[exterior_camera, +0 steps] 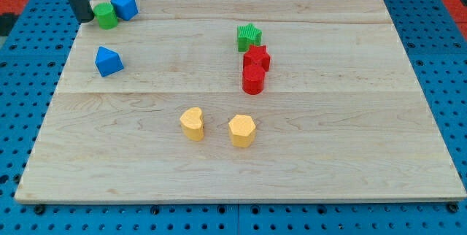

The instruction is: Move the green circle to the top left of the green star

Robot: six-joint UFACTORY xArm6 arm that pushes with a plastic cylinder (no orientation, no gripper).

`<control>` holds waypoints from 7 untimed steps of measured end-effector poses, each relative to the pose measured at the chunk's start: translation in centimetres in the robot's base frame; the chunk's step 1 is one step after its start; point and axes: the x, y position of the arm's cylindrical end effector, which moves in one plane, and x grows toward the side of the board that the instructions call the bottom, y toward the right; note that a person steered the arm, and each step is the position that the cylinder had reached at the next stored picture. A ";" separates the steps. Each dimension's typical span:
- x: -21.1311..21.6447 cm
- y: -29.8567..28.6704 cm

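Green circle [106, 15] sits at the far left corner of the wooden worktop [328, 155], touching a blue block [125, 6] on its right side. My tip [86, 19] rests just left of the green circle, close against it or touching; the gap is too small to judge. No claw shows on the arm, only the dark rod, so its state cannot be told.

Green star [249, 36] lies well apart to the right, past the worktop's middle. Just nearer than it stands a red star [257, 58], touching it, and a red cylinder-like block [253, 79] touches the red star on its near side, so the three form a short column.

A second blue block [109, 61] lies on the left, nearer than the green circle. Two yellow blocks sit near the middle of the worktop: a heart-shaped one [193, 123] on the left, a hexagonal one [241, 131] to its right.
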 end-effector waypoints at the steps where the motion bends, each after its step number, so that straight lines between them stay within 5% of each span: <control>1: 1.5 8.1; 2: 2.7 15.4; 3: 3.6 12.1; 5: 2.0 23.5; 6: 1.7 18.0; 7: -0.1 23.1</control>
